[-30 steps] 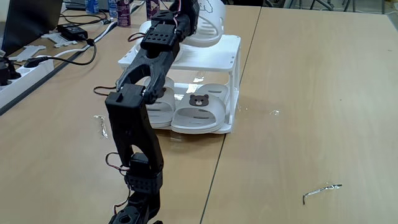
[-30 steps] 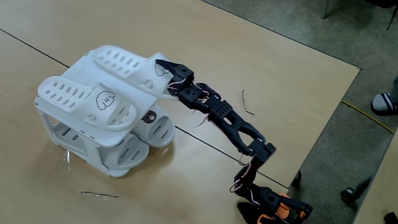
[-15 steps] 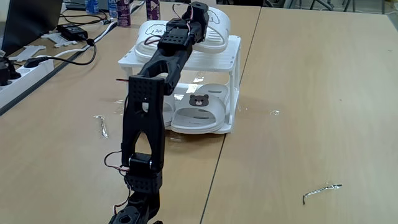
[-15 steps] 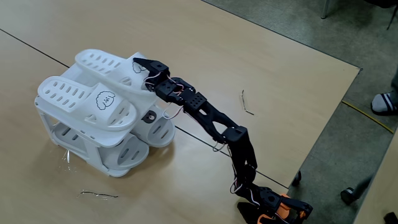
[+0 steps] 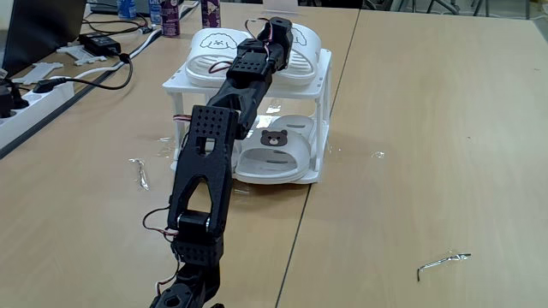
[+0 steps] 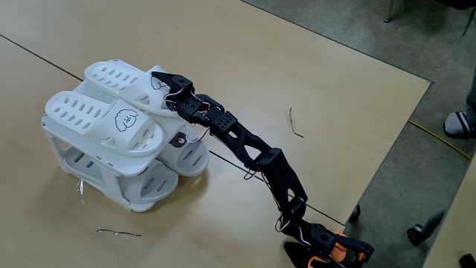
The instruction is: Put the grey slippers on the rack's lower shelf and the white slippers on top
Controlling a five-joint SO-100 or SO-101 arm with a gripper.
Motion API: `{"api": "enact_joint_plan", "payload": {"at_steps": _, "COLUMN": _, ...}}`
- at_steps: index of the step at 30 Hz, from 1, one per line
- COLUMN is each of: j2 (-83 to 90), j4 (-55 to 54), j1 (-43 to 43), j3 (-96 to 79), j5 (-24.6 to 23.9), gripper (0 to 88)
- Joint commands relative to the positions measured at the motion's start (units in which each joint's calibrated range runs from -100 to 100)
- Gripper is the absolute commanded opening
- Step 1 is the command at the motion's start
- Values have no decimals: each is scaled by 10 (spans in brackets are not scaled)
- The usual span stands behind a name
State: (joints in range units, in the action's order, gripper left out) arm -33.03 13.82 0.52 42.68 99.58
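Light wood table (image 5: 411,128) w/ a seam down the middle, grey floor past its edge in a fixed view. The rack (image 5: 324,85) sits near the table's far part. Both white slippers (image 6: 104,123) lie flat on the slatted top tier, side by side, dog faces up; second one (image 6: 119,74) is just beside the first. Grey slippers (image 5: 274,154) are on the lower shelf (image 5: 315,175), bear emblem showing on the right one in a fixed view; the left one is mostly behind the arm.

Black arm (image 5: 205,171) stretches from its base at the near edge out over the rack. Gripper (image 6: 158,77) is at the strap end of the rear white slipper, touching it; the jaws are shut.

Further out: power strip (image 5: 38,90) and black cables (image 5: 111,64) at left, bits of wire (image 5: 443,261) on the table at right. A person's sandalled foot (image 6: 460,123) on the floor at far right.
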Motion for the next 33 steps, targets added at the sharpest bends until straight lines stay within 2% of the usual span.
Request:
{"api": "enact_joint_plan", "payload": {"at_steps": 1, "j2": 22, "j4": -8, "j1": 10, "j3": 54, "j5": 4, "gripper": 194}}
{"api": "enact_joint_plan", "payload": {"at_steps": 4, "j2": 28, "j4": -4, "j1": 11, "j3": 54, "j5": 4, "gripper": 244}}
{"api": "enact_joint_plan", "payload": {"at_steps": 18, "j2": 228, "j4": -3, "j1": 4, "j3": -196, "j5": 4, "gripper": 244}}
{"api": "enact_joint_plan", "payload": {"at_steps": 28, "j2": 439, "j4": -4, "j1": 4, "j3": -471, "j5": 4, "gripper": 243}}
{"api": "enact_joint_plan", "payload": {"at_steps": 32, "j2": 518, "j4": -9, "j1": 1, "j3": -533, "j5": 4, "gripper": 232}}
{"api": "enact_joint_plan", "payload": {"at_steps": 33, "j2": 534, "j4": -10, "j1": -4, "j3": -530, "j5": 4, "gripper": 201}}
